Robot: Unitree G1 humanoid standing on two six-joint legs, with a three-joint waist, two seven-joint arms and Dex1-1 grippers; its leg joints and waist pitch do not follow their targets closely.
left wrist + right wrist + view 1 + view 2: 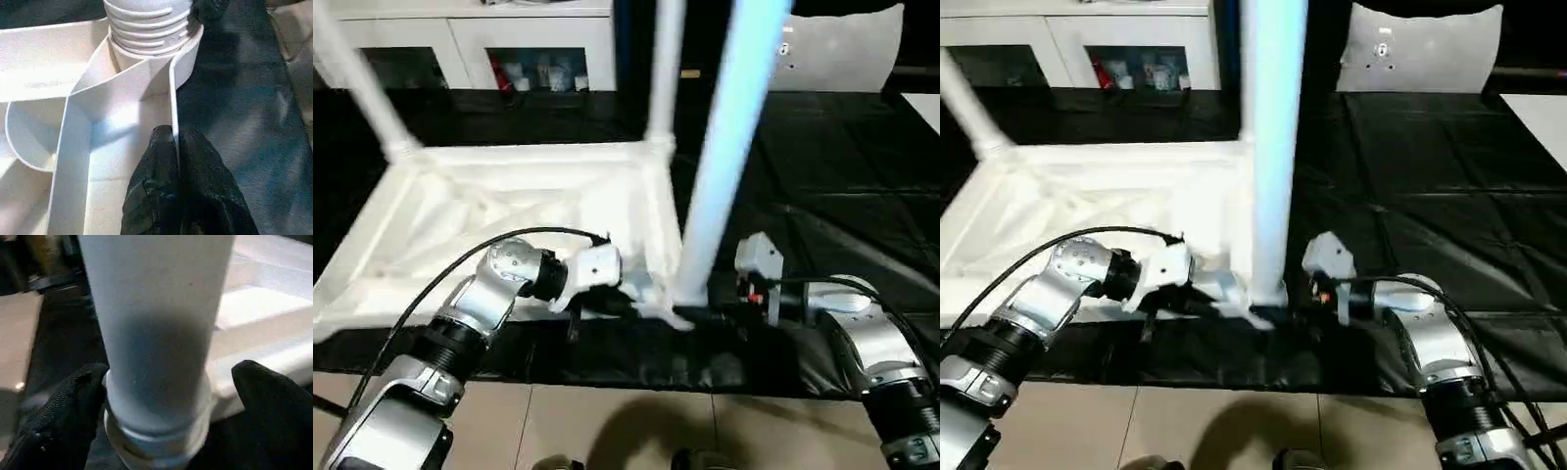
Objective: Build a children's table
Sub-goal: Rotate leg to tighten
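The children's table top (509,206) lies upside down on a black mat, ribbed underside up. Two white legs stand in its far corners, one at the left (357,78) and one at the right (664,69). A third leg (729,147) stands upright in the near right corner socket, its threaded end (146,24) seated in the socket. My left gripper (176,147) is shut on the top's thin side wall (172,93) just beside that socket. My right gripper (171,382) is open, its fingers (73,396) on either side of the leg's collar (156,431).
The black mat (842,196) spreads to the right and behind the table top. Tiled floor (607,421) runs along the near edge. A white cabinet (509,44) stands at the back and a white sheet-like thing (1420,49) at the back right.
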